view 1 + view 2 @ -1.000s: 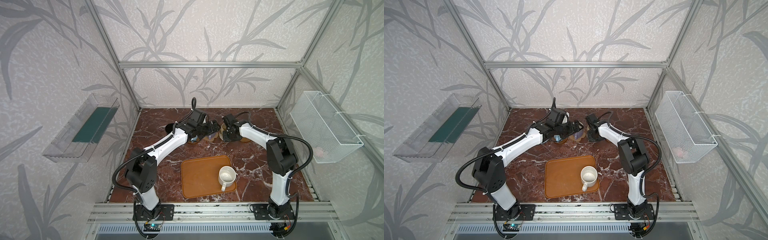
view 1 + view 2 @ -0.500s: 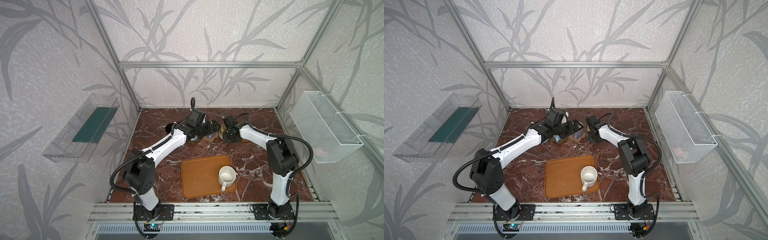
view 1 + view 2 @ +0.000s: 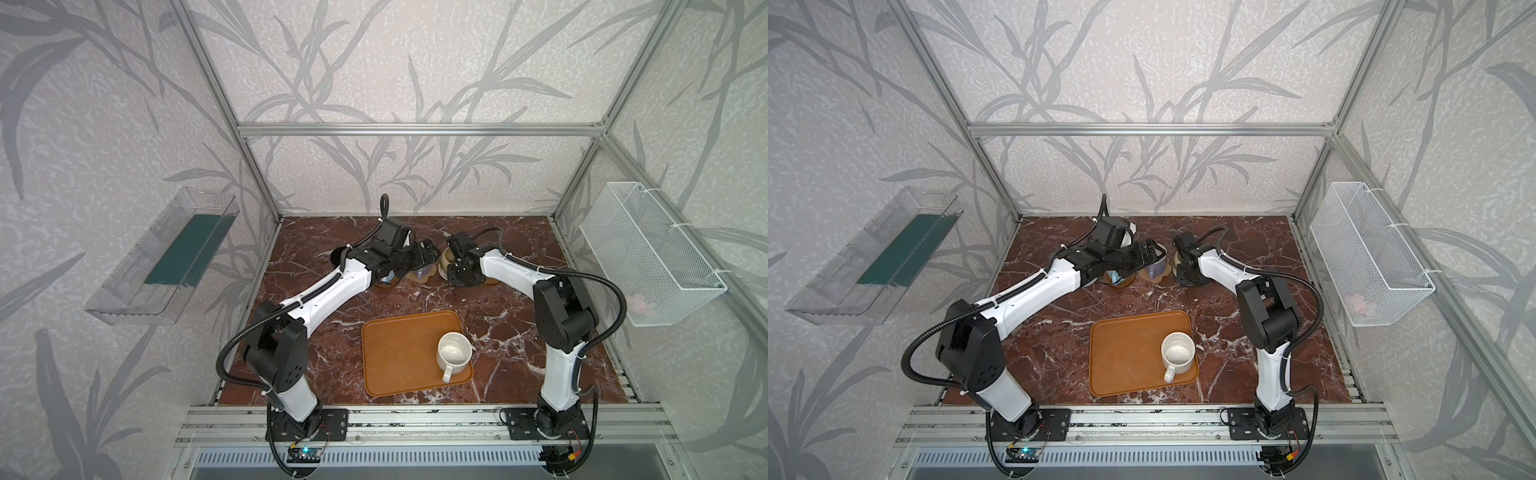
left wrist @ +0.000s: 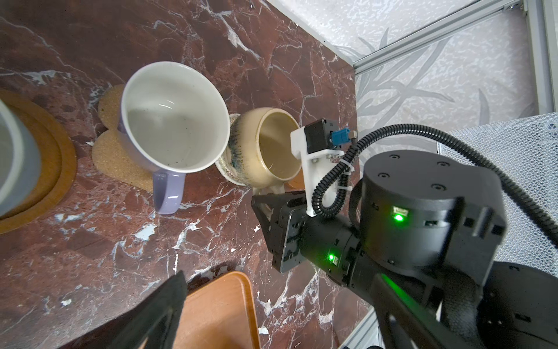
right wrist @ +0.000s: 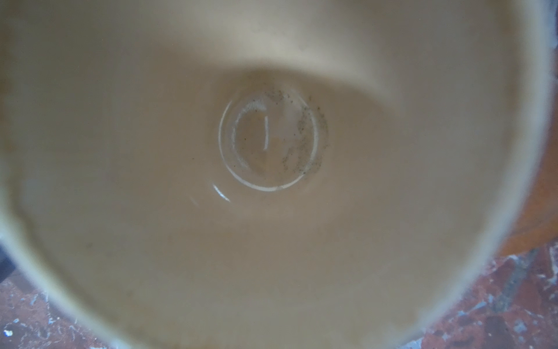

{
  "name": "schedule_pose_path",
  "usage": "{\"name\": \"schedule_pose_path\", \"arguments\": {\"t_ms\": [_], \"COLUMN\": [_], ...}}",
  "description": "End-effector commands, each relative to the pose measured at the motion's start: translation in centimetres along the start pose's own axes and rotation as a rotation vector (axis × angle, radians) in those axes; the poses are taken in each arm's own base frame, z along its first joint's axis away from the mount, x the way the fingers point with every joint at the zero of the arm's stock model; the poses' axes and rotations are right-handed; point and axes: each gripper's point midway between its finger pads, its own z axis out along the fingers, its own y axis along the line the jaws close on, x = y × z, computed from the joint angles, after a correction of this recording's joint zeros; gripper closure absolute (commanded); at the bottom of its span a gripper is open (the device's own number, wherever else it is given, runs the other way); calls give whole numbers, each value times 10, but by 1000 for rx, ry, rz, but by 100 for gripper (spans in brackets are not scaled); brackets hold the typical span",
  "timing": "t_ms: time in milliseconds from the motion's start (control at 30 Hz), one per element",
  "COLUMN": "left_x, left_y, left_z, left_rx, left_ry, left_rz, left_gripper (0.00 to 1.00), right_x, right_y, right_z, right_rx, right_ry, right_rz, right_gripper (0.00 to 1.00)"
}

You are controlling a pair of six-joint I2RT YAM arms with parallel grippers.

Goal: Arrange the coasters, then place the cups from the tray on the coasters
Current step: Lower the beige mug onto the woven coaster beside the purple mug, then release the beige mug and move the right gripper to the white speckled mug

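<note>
Right hand (image 4: 267, 198) at tan-yellow cup (image 4: 271, 145) handle, grip cannot be told, cup on cream coaster (image 4: 225, 173)

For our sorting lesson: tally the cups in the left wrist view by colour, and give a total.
Lavender cup: 1
Tan cup: 1
Blue cup: 1, cut off at the edge
Total: 3

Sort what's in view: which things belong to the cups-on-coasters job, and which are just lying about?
Job: tray; white cup on it; lavender cup on cork flower coaster; tan cup; round wooden coaster.
Just there: clear bin on one side wall; wire basket on the other.
</note>
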Motion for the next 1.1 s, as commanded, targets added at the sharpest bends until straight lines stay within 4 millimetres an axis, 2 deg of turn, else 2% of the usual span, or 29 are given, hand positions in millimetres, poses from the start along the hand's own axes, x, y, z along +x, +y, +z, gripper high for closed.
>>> {"name": "schedule_pose_path", "arguments": {"t_ms": [0, 67, 133, 167, 233, 500, 633, 700, 800, 867, 933, 1067], "left_x": [-2, -2, -2, 0, 1, 3, 9, 17, 28, 35, 42, 57], "left_y": [-3, -4, -6, -5, -6, -19, -24, -28, -25, -19, -14, -6], "left_z": [-10, -11, -13, -13, -17, -41, -52, -56, -61, -66, -70, -72], "left_rx": [3, 7, 14, 15, 21, 50, 72, 90, 83, 63, 51, 39], "left_ry": [-27, -27, -27, -22, -24, -28, 2, 45, 98, 119, 140, 191], "left_rz": [7, 7, 8, 11, 14, 61, 92, 124, 152, 163, 167, 147], "left_gripper": [2, 2, 1, 1, 1, 1, 1, 1, 1, 1, 1, 1], "right_x": [-2, -3, -4, -6, -8, -1, 6, 12, 25, 40, 54, 88], "right_y": [-1, -1, -2, -2, -2, -13, -6, -13, -22, -22, -28, -24], "right_z": [-16, -20, -28, -33, -45, -109, -131, -139, -148, -156, -160, -169], "right_rx": [-15, -15, -20, -30, -47, -93, -200, -215, -223, -242, -235, -282], "right_ry": [-16, -21, -41, -61, -86, -204, -294, -322, -285, -237, -191, -157], "right_rz": [-2, -4, -2, -2, -13, -46, -115, -98, -76, -108, -59, -13], "right_gripper": [66, 60, 49, 37, 1, 1, 1, 1, 1, 1, 1, 1]}}
